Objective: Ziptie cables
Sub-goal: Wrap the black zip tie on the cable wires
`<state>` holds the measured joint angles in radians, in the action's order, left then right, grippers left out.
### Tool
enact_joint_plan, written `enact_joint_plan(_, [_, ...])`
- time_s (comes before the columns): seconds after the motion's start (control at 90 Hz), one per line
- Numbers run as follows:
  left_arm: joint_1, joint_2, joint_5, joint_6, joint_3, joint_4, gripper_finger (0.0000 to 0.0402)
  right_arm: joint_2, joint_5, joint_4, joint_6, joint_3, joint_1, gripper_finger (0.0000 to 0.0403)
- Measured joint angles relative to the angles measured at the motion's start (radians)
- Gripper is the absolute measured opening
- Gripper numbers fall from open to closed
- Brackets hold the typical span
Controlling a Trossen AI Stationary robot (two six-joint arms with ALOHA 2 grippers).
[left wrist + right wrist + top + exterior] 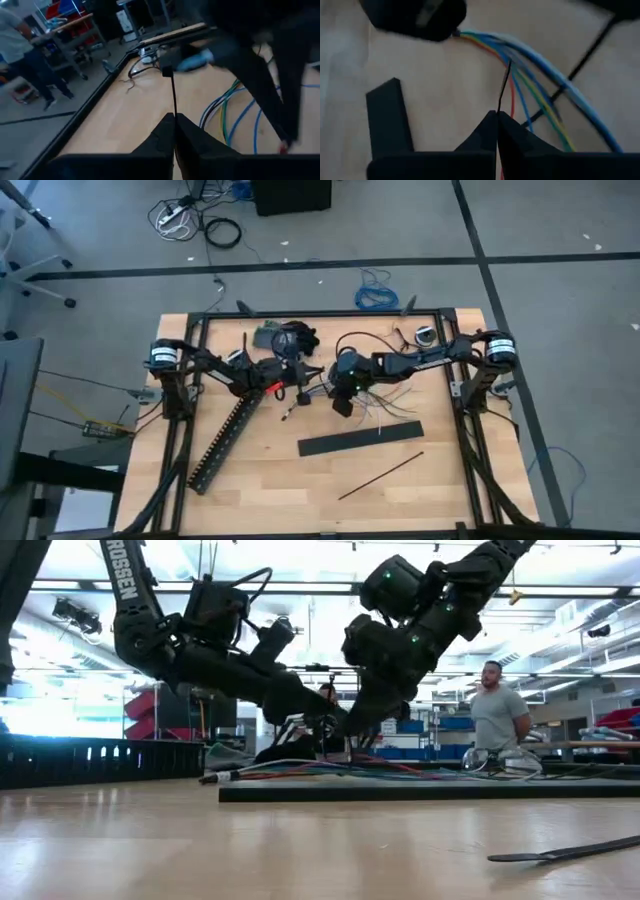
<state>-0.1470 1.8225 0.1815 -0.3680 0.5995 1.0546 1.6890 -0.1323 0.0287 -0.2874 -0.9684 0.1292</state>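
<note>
1. We locate the left gripper (297,380) over the middle of the table (300,480), nearer the far edge than the near one. In the left wrist view its fingers (160,137) are pressed together on a ziptie (173,97), a thin black strip that runs forward from the fingertips.
2. We locate the right gripper (340,402) just beside the left one, toward the right edge of the table. In the right wrist view its fingers (485,132) are likewise closed on a thin black strip (503,87) that rises from the fingertips toward the cables.
3. We cannot tell from these views whether both grippers hold the same strip or two separate ones.
4. We find the cables (385,402) lying on the table under and just right of the right gripper, their blue, green and white ends fanning toward the right edge. In the low view the bundle (320,770) lies flat on the table below both grippers.
5. We see a second ziptie (380,475) lying loose on the table, nearer the near right corner and well apart from both grippers.
6. We note a flat black bar (360,439) between the cables and the loose ziptie.
7. We note a slotted black duct (225,438) lying diagonally toward the near left corner.
8. We observe a person (497,715) standing in the room beyond the table.
</note>
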Motion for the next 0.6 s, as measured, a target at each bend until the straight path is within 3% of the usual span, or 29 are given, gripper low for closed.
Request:
enact_joint_plan(0.333, [0.074, 0.000, 0.184, -0.186, 0.000, 0.018, 0.0000, -0.027, -0.098, -0.007, -0.035, 0.000, 0.045, 0.0000])
enact_joint_plan(0.6, [0.106, 0.000, 0.230, -0.275, 0.000, 0.019, 0.0000, -0.026, -0.145, -0.037, -0.033, 0.000, 0.056, 0.0000])
